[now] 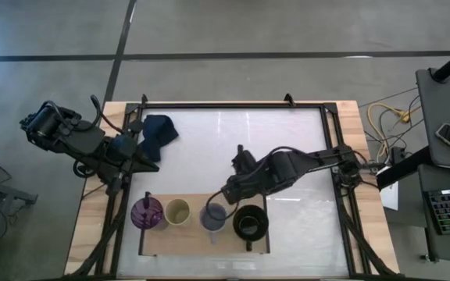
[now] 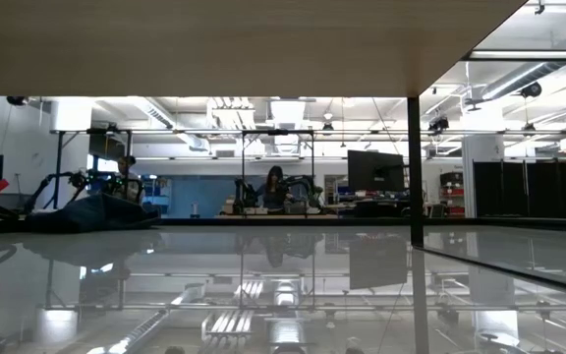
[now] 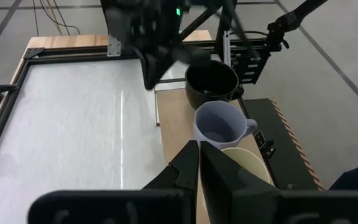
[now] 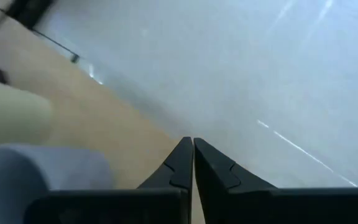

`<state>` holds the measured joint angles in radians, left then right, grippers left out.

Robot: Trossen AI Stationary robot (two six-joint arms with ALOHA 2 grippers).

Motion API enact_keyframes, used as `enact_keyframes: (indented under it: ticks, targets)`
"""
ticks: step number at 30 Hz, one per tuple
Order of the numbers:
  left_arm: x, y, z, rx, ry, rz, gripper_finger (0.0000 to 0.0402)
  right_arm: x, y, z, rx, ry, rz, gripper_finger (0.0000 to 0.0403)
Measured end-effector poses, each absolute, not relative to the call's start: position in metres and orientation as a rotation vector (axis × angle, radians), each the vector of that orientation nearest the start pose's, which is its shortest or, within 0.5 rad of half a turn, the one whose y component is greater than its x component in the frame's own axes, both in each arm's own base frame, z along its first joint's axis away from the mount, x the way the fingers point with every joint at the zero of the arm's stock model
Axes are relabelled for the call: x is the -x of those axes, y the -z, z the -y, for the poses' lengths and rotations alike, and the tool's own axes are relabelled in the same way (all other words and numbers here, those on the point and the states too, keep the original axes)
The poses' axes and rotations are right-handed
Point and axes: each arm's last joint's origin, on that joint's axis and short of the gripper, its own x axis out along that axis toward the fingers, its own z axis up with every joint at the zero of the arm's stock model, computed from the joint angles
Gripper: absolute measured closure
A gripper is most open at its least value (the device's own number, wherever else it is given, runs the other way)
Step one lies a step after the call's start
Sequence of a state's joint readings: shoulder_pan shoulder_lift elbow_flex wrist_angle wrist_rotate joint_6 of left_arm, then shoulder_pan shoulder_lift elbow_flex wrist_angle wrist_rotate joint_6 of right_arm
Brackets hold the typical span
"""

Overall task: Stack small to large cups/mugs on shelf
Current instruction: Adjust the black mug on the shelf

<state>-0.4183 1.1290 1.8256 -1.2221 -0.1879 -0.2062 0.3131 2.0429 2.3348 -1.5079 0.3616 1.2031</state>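
- Lined up on shelf point(image 1: 184, 236), left to right: purple tumbler point(image 1: 147, 213), beige cup point(image 1: 177, 211), lavender-grey mug point(image 1: 213, 218), black mug point(image 1: 250, 222).
- Just behind lavender-grey mug, at shelf's far edge: right gripper point(image 1: 226, 192), fingers pressed together, empty.
- Farther back at table's left edge, beside dark blue cloth point(image 1: 157, 133): left gripper point(image 1: 137, 163), fingers likewise closed.
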Motion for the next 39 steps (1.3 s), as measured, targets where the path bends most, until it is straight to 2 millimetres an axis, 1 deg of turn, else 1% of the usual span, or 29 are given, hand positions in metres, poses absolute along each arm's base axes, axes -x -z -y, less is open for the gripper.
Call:
enact_keyframes:
  ticks: [4,7,9,12,16,20,25,29,33,39]
  targets:
    - [-0.13,-0.497,0.052,0.044,0.175,-0.523,0.0402,-0.355,-0.402,-0.109,-0.692,0.627,-0.905,0.0394]
    - [-0.13,-0.497,0.052,0.044,0.176,-0.523,0.0402,-0.337,-0.418,-0.115,-0.762,0.519,-0.952,0.0394]
    - [-0.129,-0.497,0.052,0.044,0.179,-0.522,0.0402,-0.326,-0.425,-0.122,-0.799,0.465,-0.982,0.0394]
    - [-0.129,-0.497,0.052,0.044,0.179,-0.523,0.0402,-0.307,-0.432,-0.135,-0.872,0.456,-1.039,0.0394]
    - [-0.129,-0.497,0.052,0.043,0.179,-0.523,0.0402,-0.285,-0.438,-0.163,-0.973,0.439,-1.067,0.0394]
    - [-0.129,-0.497,0.052,0.042,0.18,-0.522,0.0402,-0.273,-0.43,-0.192,-1.071,0.509,-1.086,0.0394]
    - [-0.13,-0.497,0.052,0.041,0.18,-0.524,0.0402,-0.275,-0.4,-0.229,-1.154,0.644,-1.109,0.0394]
    - [-0.13,-0.497,0.052,0.034,0.183,-0.523,0.0402,-0.293,-0.379,-0.249,-1.171,0.663,-1.048,0.0394]
    - [-0.13,-0.497,0.052,0.034,0.186,-0.524,0.0402,-0.309,-0.363,-0.258,-1.186,0.679,-0.988,0.0394]
    - [-0.13,-0.497,0.052,0.034,0.186,-0.523,0.0402,-0.315,-0.356,-0.262,-1.214,0.708,-0.954,0.0394]
